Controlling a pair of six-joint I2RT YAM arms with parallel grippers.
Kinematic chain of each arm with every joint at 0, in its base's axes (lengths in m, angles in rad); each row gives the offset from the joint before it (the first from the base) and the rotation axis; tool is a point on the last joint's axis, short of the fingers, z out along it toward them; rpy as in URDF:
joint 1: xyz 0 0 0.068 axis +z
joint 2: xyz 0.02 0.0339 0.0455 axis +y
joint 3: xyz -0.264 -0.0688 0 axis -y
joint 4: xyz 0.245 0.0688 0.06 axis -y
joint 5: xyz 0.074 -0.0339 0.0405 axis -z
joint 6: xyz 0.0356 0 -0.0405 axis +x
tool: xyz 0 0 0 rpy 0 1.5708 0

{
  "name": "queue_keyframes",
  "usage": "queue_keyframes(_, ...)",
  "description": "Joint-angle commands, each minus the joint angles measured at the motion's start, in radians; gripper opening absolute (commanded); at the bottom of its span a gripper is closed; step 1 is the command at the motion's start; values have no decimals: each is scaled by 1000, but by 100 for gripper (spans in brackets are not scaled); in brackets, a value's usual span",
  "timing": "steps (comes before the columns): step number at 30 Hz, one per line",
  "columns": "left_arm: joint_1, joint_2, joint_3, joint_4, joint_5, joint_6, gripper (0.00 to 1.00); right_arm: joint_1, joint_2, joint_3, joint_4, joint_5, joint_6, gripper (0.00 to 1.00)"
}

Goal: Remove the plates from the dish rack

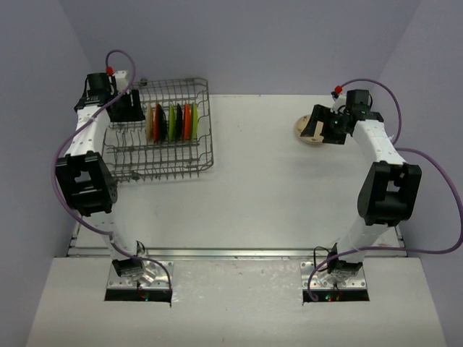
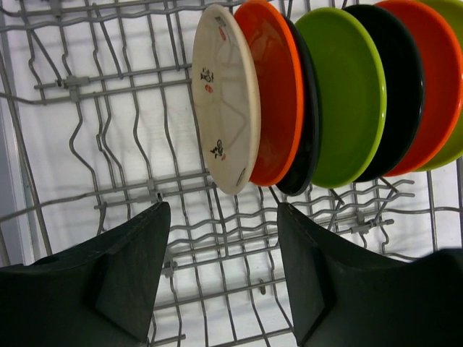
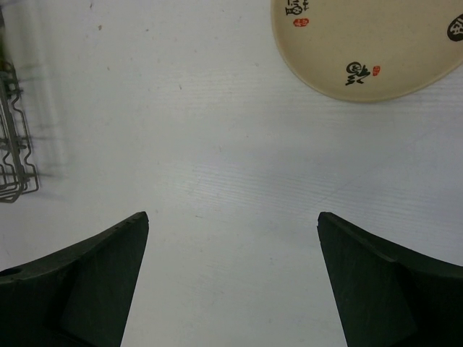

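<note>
Plates (image 1: 171,122) in dish rack (image 1: 145,159), left on table (image 1: 253,181)

Plates (image 2: 340,94) glossy plastic; dish rack (image 1: 163,160) grey metal wire; table (image 3: 217,144) matt white.

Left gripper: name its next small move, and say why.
Probably ease the left gripper forward until its open jaws straddle the lower rim of the cream plate. That plate stands nearest in the dish rack, ahead of the jaws, not yet between them.
</note>
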Motion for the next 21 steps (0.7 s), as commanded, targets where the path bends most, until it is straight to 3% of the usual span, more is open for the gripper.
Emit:
queue_keyframes(1,-1,47,74,27,49,13,59,4,-40,11,36,16,-15,99)
queue_keyframes(12,-10,177,163,26,32,47,58,7,-8,14,24,21,-20,99)
queue_keyframes(21,-17,220,193,29,3,59,45,19,5,19,24,-1,-12,99)
